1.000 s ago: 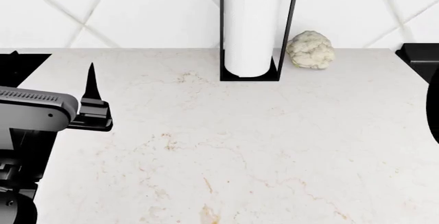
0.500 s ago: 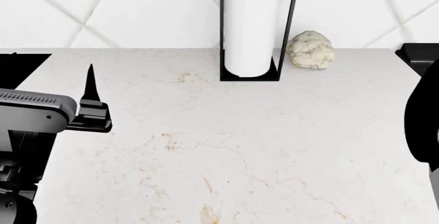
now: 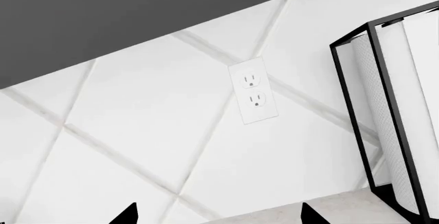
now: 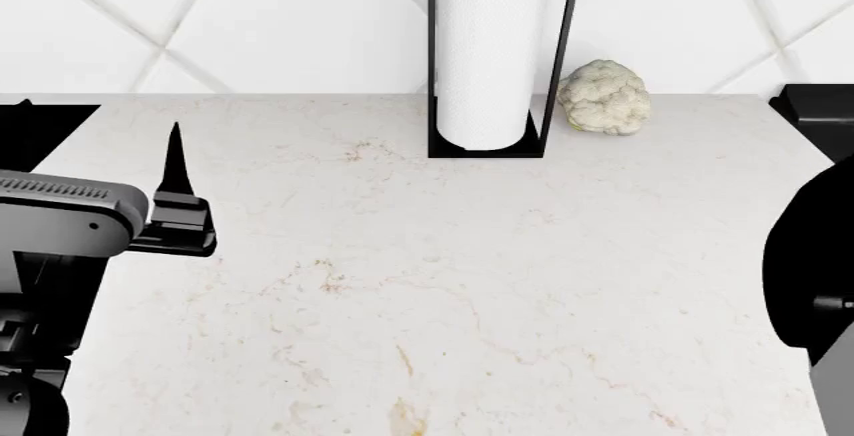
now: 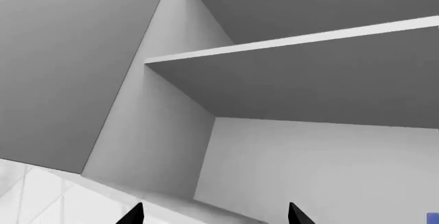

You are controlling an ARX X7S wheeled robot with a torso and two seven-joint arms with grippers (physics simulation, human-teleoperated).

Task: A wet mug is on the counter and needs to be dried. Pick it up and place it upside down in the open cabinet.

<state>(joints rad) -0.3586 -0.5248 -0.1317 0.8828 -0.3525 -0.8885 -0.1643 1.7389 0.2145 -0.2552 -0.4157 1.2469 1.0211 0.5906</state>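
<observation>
- Tabletop (image 4: 467,286), white stone-look with beige veins, is spanning the head view.
- Cabinet (image 5: 274,111) interior, grey with one shelf, is filling the right wrist view.
- Paper-towel roll (image 4: 487,46) in a black frame is standing at the tabletop's back edge, a cauliflower (image 4: 605,97) just beside it.
- Left pincer (image 3: 216,215) is hanging with tips spread wide, facing a wall outlet (image 3: 254,92).
- Right pincer (image 5: 216,213) is likewise spread wide, gripping nothing.
- Mug (image 5: 433,218) is showing only as a blue sliver at the right wrist frame's edge.

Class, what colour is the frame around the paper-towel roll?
Black, a thin open frame around the white roll; the head view shows it best.
</observation>
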